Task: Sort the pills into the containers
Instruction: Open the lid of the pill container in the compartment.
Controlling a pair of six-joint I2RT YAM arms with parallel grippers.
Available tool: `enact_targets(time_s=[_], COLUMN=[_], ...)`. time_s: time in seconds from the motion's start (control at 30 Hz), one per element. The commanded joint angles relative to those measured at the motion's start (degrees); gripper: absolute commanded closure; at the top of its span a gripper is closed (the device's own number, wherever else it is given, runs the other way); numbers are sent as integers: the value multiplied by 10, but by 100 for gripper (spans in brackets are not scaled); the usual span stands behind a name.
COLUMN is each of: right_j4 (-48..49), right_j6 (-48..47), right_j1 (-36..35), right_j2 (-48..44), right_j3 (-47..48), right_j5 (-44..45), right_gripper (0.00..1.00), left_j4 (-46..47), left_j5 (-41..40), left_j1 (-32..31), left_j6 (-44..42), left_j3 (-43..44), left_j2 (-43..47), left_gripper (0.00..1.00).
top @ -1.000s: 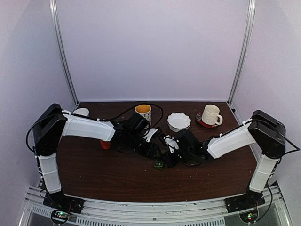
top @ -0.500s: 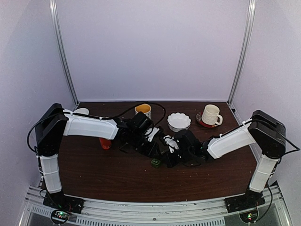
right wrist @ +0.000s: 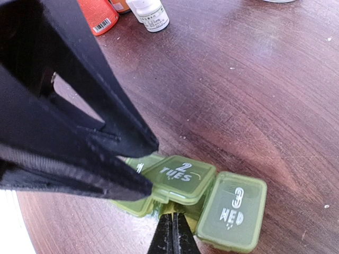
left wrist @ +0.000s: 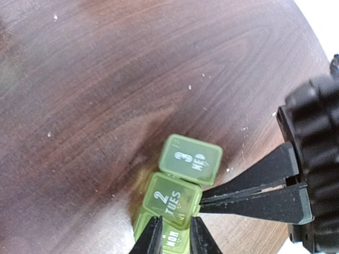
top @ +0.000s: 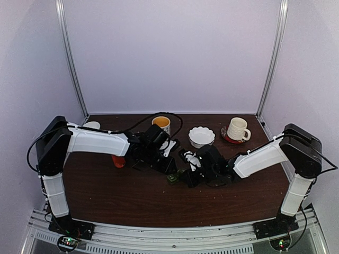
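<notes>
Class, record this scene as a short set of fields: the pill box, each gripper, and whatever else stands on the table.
Pill box: green, three compartments marked MON, TUES, WED, lying on the wooden table
Left gripper: jaws narrowly apart over the MON end; grip unclear
Right gripper: shut, tips at the box edge beside the TUES lid
Loose pills: none visible
Behind: yellow-lined mug, white bowl, white mug on red saucer
Bottles: orange bottle, white bottle
</notes>
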State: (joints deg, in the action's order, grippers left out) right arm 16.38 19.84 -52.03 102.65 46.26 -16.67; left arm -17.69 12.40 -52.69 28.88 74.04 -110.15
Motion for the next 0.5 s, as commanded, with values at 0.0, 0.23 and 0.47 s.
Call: enact_targets(time_s=[0.0, 0.23, 0.47], right_j4=[-36, -95, -146], right_j6=[-3, -12, -4], right_j1=[-2, -6, -16], right_j2=[13, 12, 23], right_j3=[8, 36, 74], right_j5=[19, 50, 88], right_gripper=[100, 100, 100], left_j4=[13, 14, 11], left_j5=[-21, -12, 0], left_j1=[13, 27, 40], left_j6=[-3, -8, -11], left_j3=[0, 17, 40], left_j2=[3, -18, -43], left_gripper=[79, 79, 79])
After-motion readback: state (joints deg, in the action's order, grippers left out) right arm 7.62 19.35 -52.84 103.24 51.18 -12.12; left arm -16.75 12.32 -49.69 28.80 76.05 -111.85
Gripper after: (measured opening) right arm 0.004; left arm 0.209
